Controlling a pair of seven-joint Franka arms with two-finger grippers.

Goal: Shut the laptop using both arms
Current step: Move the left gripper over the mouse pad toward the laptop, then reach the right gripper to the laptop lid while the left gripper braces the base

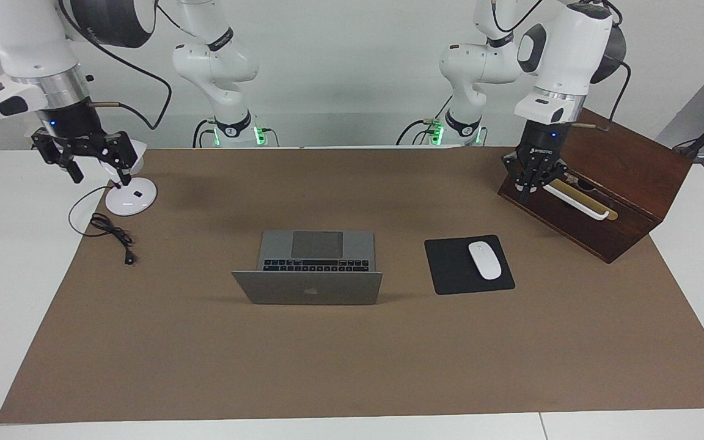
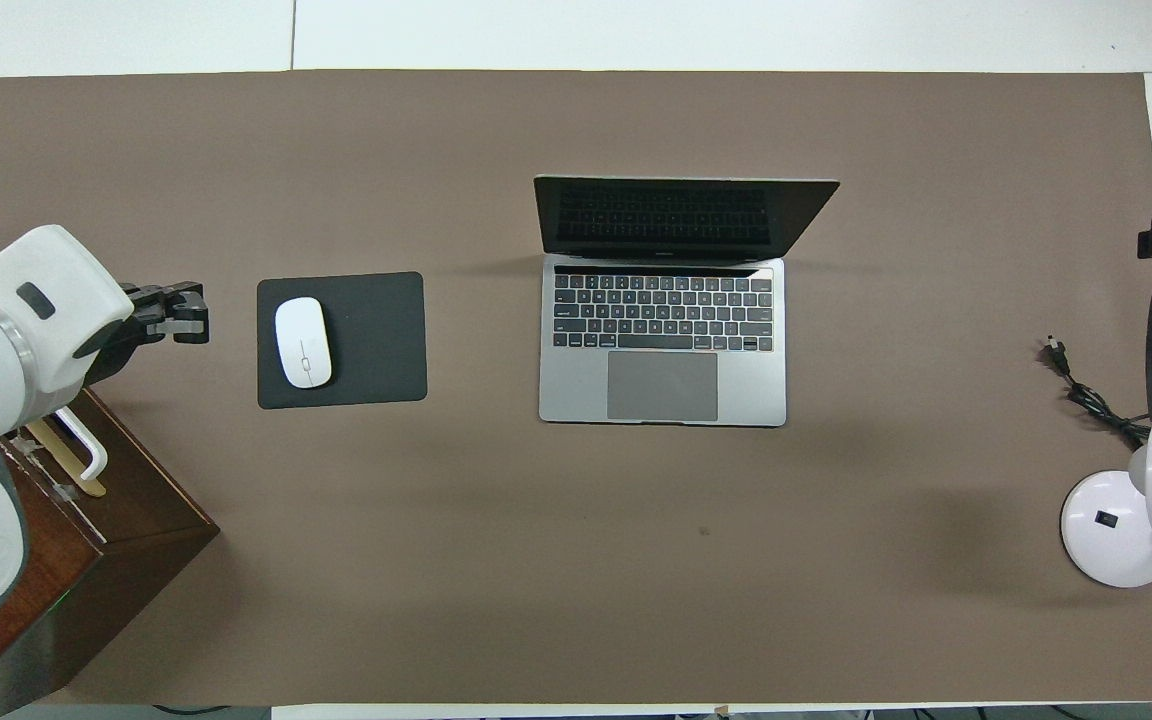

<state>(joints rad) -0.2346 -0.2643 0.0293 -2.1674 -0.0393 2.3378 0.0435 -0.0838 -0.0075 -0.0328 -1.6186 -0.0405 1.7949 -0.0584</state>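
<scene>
While the laptop (image 1: 307,269) sat open mid-table, the left gripper (image 1: 533,181) over the wooden box (image 1: 624,183) hung shut and the right gripper (image 1: 89,160) over the lamp (image 1: 131,194) hung spread wide, so uneven pushes risked skidding it.

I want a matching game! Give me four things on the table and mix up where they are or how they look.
Things:
1. laptop
2. mouse
3. lamp
4. left hand

Places or states:
A. lying on the black mousepad
B. over the wooden box
C. lid open, middle of the brown mat
D. white, at the right arm's end of the table

Pairs: 1-C, 2-A, 3-D, 4-B
</scene>
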